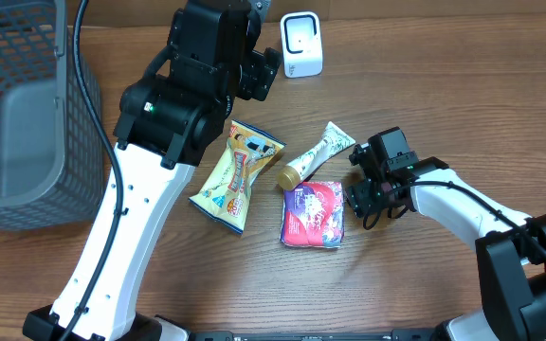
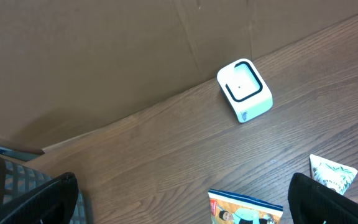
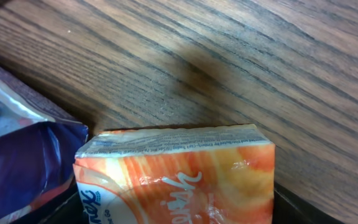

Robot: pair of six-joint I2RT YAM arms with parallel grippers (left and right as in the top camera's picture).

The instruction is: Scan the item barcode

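The fingers of the right gripper show only as dark slivers at the bottom corners of the wrist view, one on each side of the orange-pink pack. We can see that they bracket it, but the view is too close and too cropped for us to tell whether the pads press on the wrapper or stand just off it. The pack itself lies flat on the wooden table, right of centre, with the gripper right over it and low to the surface. We see fine print along its upper seam but no barcode on the face that shows. Just beside it, towards the back, lies a cream tube, and to the left of that a yellow snack packet. The white scanner stands at the far edge of the table, well apart from the pack. The left gripper hangs above the table near the scanner with its fingers spread wide and nothing between them, and a grey basket sits at the far left. We judge the task to be at its start: the pack is not lifted and nothing has been presented to the scanner. Securing it, carrying it over and turning its code to the window are all left.
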